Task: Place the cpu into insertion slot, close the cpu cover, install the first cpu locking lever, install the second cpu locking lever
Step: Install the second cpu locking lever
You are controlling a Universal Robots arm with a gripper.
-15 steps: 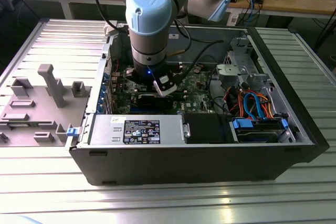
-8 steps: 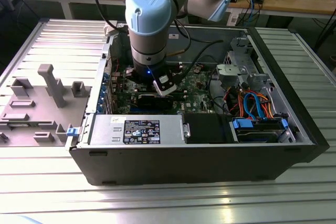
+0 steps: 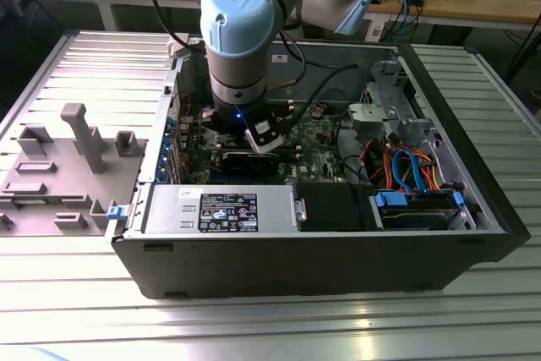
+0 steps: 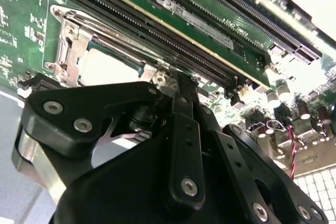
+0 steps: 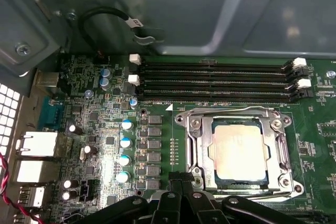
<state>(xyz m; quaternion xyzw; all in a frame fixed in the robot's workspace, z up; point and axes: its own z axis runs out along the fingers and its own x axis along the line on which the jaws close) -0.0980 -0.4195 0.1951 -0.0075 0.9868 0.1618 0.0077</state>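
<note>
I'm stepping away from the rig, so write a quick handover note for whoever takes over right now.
Tool: hovering just beside the insertion slot inside the computer case, holding nothing visible; its fingers are shut.
The cpu already sits in the slot.
The cpu cover appears down around the chip.
Left: the locking levers; their state isn't clear.

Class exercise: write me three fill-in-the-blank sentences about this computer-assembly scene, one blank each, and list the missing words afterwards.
1. The cpu lies inside the insertion ____ on the green circuit board.
2. The cpu cover is a silvery metal ____ with a cut-out centre around the chip.
3. In the first wrist view, the long memory slots are coloured ____.

Missing words: slot; frame; black
</note>
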